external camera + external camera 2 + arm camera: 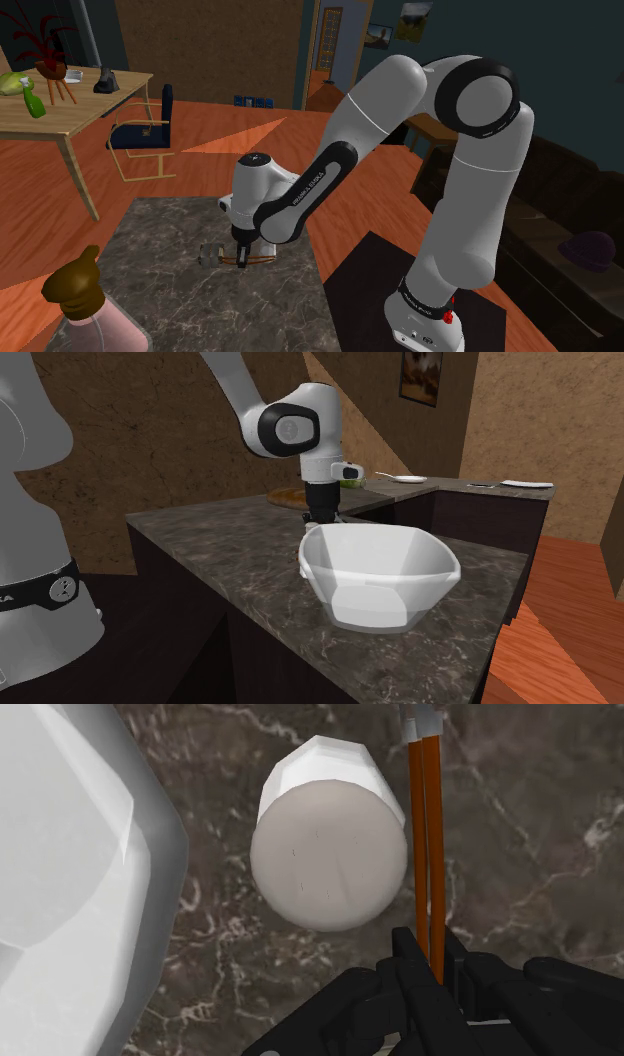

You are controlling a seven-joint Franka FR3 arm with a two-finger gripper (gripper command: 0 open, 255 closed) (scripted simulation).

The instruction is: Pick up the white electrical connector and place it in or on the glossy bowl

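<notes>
My gripper [432, 966] is shut on the two orange wires of the electrical connector [425, 834], low over the dark marble counter [170, 260]. The wires run away from the fingertips to a small pale plug end [420, 714]. In the shoulder view the connector's greyish body [211, 254] lies on the counter just to the left of my gripper [240, 252]. The glossy white bowl [380, 577] stands upright on the counter in front of my gripper [322, 512] in the second exterior view. The bowl's rim [70, 874] also lies beside the gripper in the wrist view.
A white upright cylinder [330, 844] stands between the bowl and the wires, close to the fingers. A pink bottle with a brown cap [85, 300] sits at the counter's near corner. A wooden table [70, 110], a blue chair [150, 130] and a dark sofa [560, 250] stand around.
</notes>
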